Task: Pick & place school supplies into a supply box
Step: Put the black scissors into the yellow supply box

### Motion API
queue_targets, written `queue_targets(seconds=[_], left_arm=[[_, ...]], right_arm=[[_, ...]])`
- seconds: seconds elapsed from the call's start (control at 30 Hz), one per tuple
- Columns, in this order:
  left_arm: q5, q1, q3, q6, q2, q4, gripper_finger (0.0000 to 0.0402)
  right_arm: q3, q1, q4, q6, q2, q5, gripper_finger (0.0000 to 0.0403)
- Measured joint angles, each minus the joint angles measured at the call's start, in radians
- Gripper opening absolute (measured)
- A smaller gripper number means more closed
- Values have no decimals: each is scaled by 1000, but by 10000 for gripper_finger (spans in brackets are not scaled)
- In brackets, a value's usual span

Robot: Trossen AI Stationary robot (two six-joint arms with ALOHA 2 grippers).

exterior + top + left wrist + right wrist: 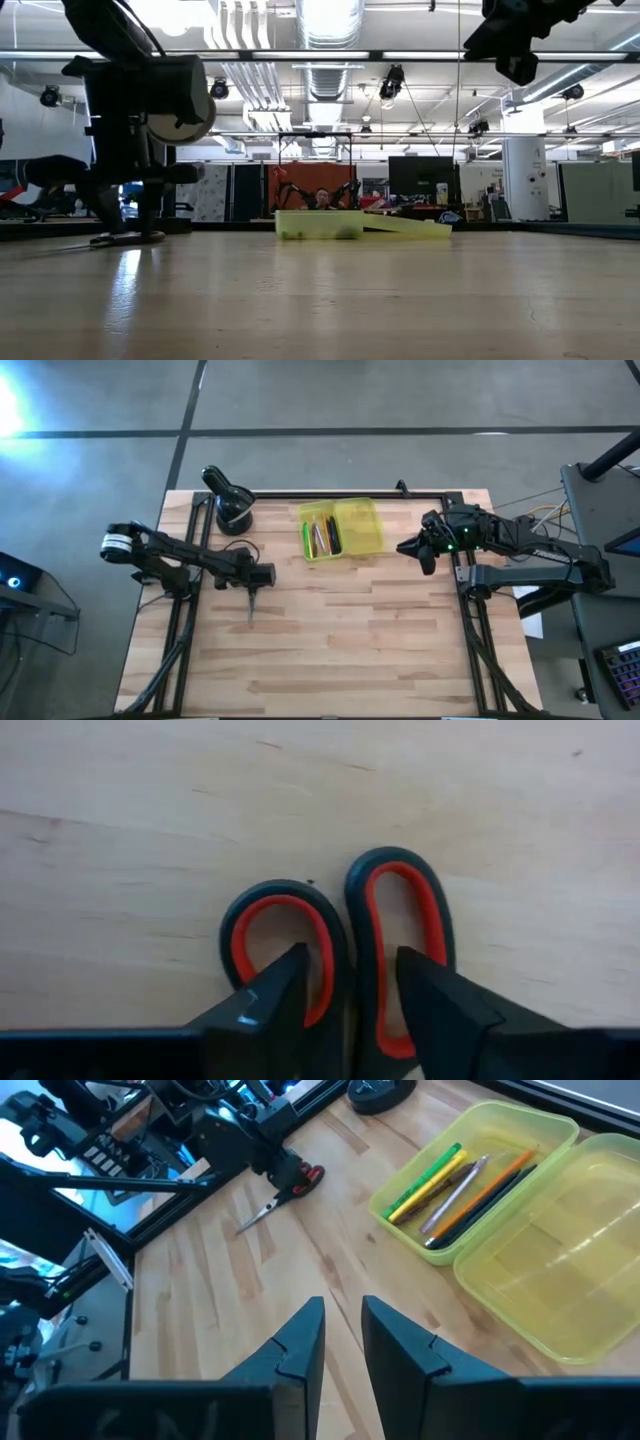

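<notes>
The red-and-black-handled scissors (250, 603) lie flat on the wood table, blades pointing to the near edge. My left gripper (350, 960) points down over their handles (360, 900), open, one fingertip over each finger loop. The translucent yellow supply box (341, 528) lies open near the far edge. Its left half (455, 1180) holds several pens and pencils and its right half (565, 1270) is bare. My right gripper (343, 1325) hangs high above the table right of the box, holding nothing, its fingers a narrow gap apart. My left gripper comes at the scissors from above, pointing down. Its fingertips (295, 965) stand in the two loops, on either side of the loops' inner rims (345, 970). Whether they touch those rims, I cannot tell. The scissors lie flat on the table.
A black round holder (232, 510) stands at the far left, just left of the box. Black frame rails (190, 590) run along the table's left, right and far sides. Bare wood (350, 640) fills the near half of the table.
</notes>
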Motion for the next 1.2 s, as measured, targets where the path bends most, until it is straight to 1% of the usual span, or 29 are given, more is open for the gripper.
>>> queue_targets(seconds=[0.07, 0.17, 0.2, 0.47, 0.6, 0.77, 0.93, 1.2], left_arm=[[8, 0, 6, 6, 15, -18, 116], [16, 0, 10, 28, 18, -27, 64], [19, 0, 12, 38, 16, -27, 60], [15, 3, 34, 41, -37, -33, 60], [32, 2, 47, 45, -65, -14, 60], [3, 2, 69, 52, -103, -30, 60], [-39, 1, 120, 82, -133, -34, 60], [-124, 1, 265, 144, -139, -31, 60]], right_arm=[[0, 0, -3, 2, -3, 0, 63], [0, 0, -15, 2, -3, 0, 63], [0, 0, -21, 2, -3, 0, 63], [0, 0, -28, 1, -3, 2, 63], [0, 0, -28, -1, -3, 31, 63], [0, 0, -28, -1, -3, 53, 64], [0, 0, -28, -1, -3, 53, 61], [0, 0, -28, -2, -3, 53, 60]])
